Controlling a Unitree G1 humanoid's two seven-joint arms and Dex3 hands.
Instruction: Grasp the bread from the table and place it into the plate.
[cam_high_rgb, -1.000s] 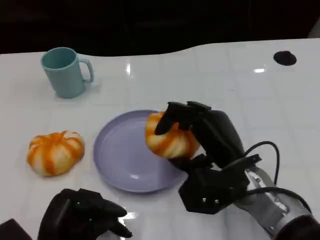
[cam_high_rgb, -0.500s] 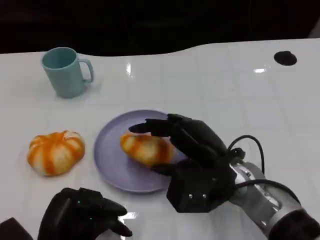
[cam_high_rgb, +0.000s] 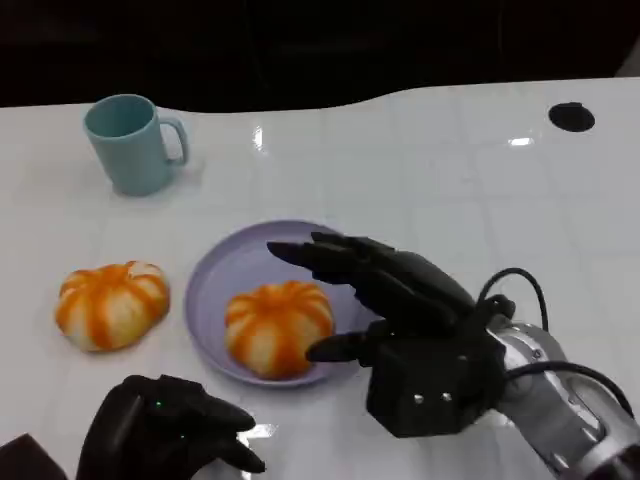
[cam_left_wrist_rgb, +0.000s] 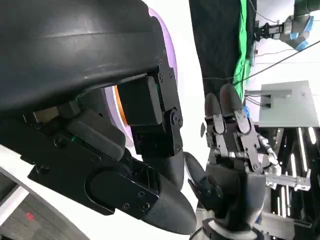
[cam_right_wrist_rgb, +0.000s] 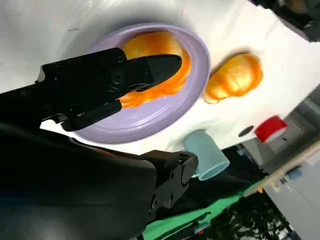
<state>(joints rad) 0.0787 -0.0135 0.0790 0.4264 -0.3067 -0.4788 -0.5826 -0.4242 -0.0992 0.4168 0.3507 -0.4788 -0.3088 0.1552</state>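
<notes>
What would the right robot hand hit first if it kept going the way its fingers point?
Probably nothing close: the right robot hand points up-left, above the bread on the plate; the mug lies farther along, height unclear.

Teal mug far left, second orange bun beside plate

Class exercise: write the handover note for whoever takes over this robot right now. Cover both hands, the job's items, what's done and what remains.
Right hand: open, fingers spread beside the plate, holding nothing.
Left hand: curled shut on nothing, near the table's front edge.
Orange striped pumpkin-shaped bread: lying in the round lavender plate.
Second similar bread: on the white table, left of the plate.
Done: bread placed.
Left: draw the right hand clear.
</notes>
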